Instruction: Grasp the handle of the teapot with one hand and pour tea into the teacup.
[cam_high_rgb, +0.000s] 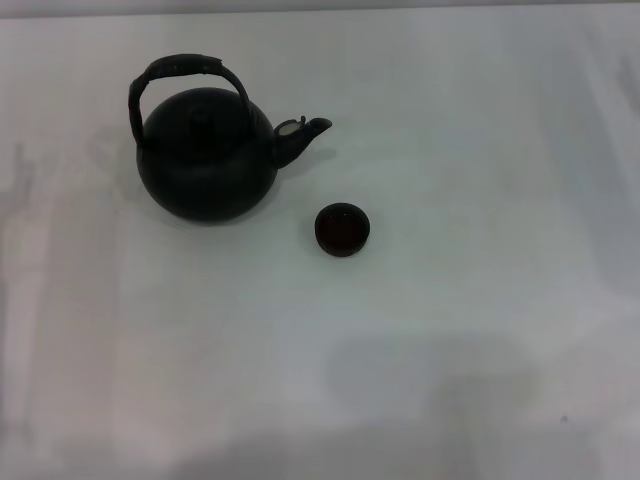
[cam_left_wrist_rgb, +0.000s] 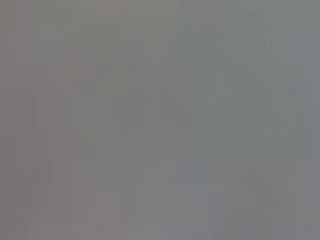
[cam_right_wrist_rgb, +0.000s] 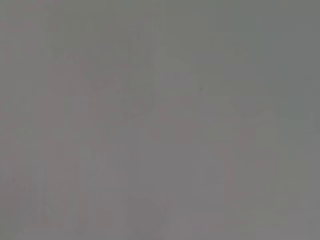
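Note:
In the head view a large round black teapot (cam_high_rgb: 207, 160) stands upright on the white table, left of centre toward the back. Its arched handle (cam_high_rgb: 185, 72) rises over the lid knob, and its short spout (cam_high_rgb: 300, 135) points to the right. The small dark teacup (cam_high_rgb: 342, 229) sits on the table just in front of and to the right of the spout, apart from the pot. Neither gripper appears in the head view. Both wrist views show only a plain grey surface with no fingers and no objects.
The white table (cam_high_rgb: 480, 300) stretches wide around the pot and cup. Its far edge runs along the top of the head view. Faint shadows lie on the surface near the front.

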